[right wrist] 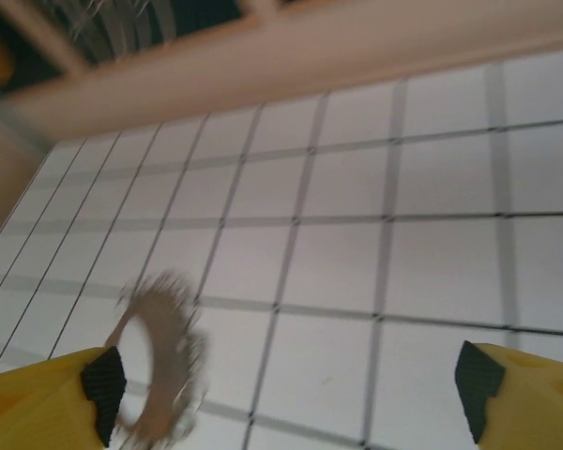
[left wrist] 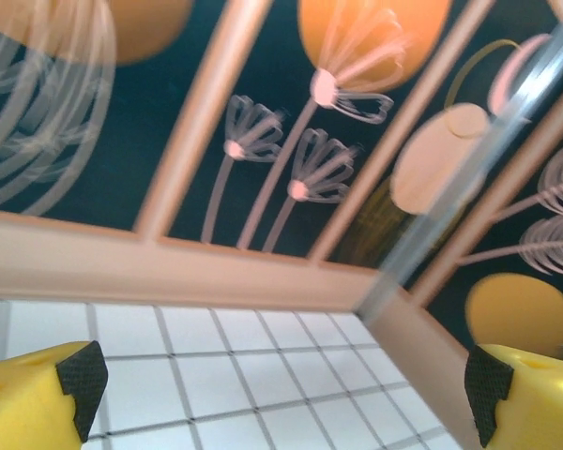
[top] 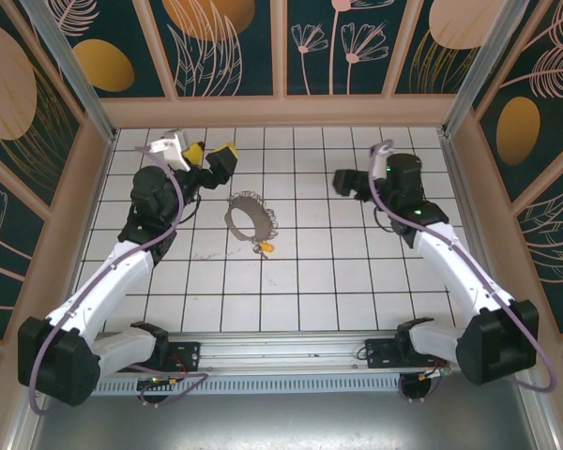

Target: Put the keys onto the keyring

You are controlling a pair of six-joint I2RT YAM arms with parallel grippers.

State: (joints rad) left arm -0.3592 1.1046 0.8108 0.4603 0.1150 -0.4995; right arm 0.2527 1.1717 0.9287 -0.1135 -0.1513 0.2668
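The keyring (top: 251, 217), a pale tan ring fringed with small silvery pieces, lies flat on the tiled floor between the two arms. A tiny brass-yellow key (top: 266, 247) lies at its near right edge; I cannot tell whether it is threaded on. My left gripper (top: 211, 152) hovers above and left of the ring, pointing at the back wall. Its yellow fingers (left wrist: 38, 398) are spread wide with bare tiles between them. My right gripper (top: 345, 180) is off to the ring's right, open, with nothing between its fingers (right wrist: 525, 394). The keyring (right wrist: 164, 361) shows blurred by the left finger.
The white tiled floor (top: 310, 281) is boxed in by a tan wooden ledge (top: 281, 111) and dark floral wall panels on three sides. A metal rail (top: 291, 352) carrying the arm bases runs along the near edge.
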